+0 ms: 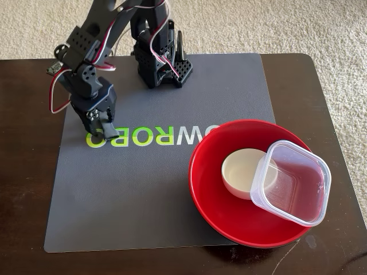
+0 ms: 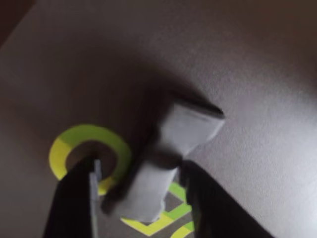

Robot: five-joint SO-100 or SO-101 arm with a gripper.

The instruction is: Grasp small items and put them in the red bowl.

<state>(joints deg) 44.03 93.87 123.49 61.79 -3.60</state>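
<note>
1. In the wrist view the gripper (image 2: 141, 198) sat low over the grey mat (image 2: 257, 74), jaws closed around a short dark-grey stubby bar (image 2: 171, 148).
2. The hold looked off-centre; the bar could probably twist loose during lifting.
3. The red bowl (image 1: 215, 203) already held the small cream round dish (image 1: 241, 172) and clear square plastic tub (image 1: 292, 183), leaving some free room; open mat lay between.

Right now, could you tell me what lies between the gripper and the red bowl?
In the fixed view, only bare grey mat with its printed lettering separates gripper and red bowl.
</note>
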